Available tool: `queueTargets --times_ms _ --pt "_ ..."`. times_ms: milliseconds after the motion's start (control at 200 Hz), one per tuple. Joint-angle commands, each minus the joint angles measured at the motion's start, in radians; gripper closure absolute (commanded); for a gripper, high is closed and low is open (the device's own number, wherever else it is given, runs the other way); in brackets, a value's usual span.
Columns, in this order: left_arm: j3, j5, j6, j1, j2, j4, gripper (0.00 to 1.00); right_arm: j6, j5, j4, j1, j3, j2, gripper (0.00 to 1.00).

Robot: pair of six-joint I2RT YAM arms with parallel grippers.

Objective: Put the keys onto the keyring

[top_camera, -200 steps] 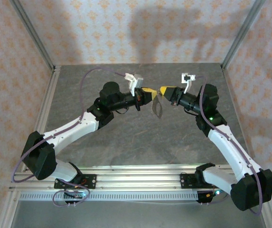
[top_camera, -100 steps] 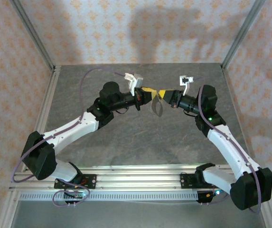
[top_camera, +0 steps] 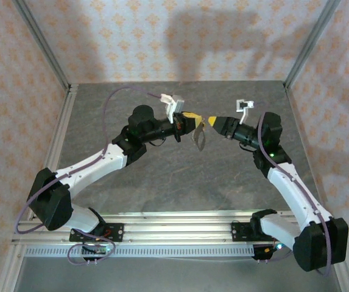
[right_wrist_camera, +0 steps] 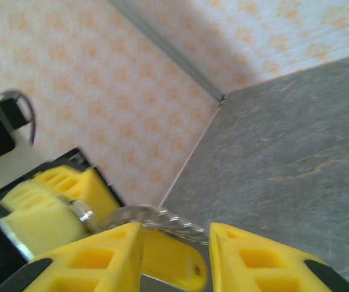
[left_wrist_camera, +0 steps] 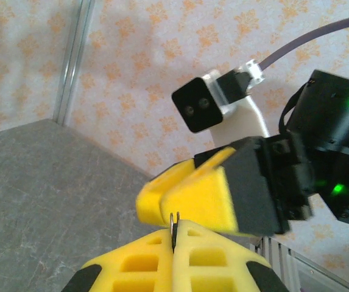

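Left pincer (left_wrist_camera: 175, 236) is clenched on the keyring (top_camera: 200, 139). At the bottom middle of my left wrist view, a thin bit of wire pokes up from the crack between its two yellow fingers. From the top camera the ring hangs down from that pincer, a little above the middle of the picture. It seems to be up in the air over the grey table (top_camera: 162, 176).

My right pincer (right_wrist_camera: 175, 231) faces it from the right side, almost nose to nose. Its fingers stand apart, and I see nothing pinched in them. In the right wrist view the ring's bumpy wire runs across the gap between them, low in the middle. Just under the wire is a small round yellow piece with a tiny hole. I think that is a key (right_wrist_camera: 173, 258). It is blurry, so I cannot tell if it sits on the ring yet.

I think the step in hand is getting this key onto the ring. Next I would check the key, then move the right pincer very slowly. The wire is thin and may swing or twist. The left pincer must not loosen.
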Motion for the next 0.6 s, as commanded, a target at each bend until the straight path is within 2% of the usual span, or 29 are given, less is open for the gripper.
queueTargets --times_ms 0,160,320,595 --pt "0.013 -0.019 -0.009 -0.008 -0.014 0.085 1.00 0.070 0.026 0.105 -0.023 -0.007 -0.038 0.66" --pt "0.004 -0.022 -0.034 -0.003 -0.007 0.131 1.00 0.101 0.056 0.136 -0.024 0.000 -0.050 0.65" --pt "-0.012 -0.014 -0.118 0.018 0.017 0.235 1.00 0.179 0.045 0.268 -0.025 0.007 -0.029 0.56" --pt "0.019 -0.006 -0.269 0.041 0.084 0.357 1.00 0.321 0.029 0.515 -0.021 0.060 0.068 0.50"
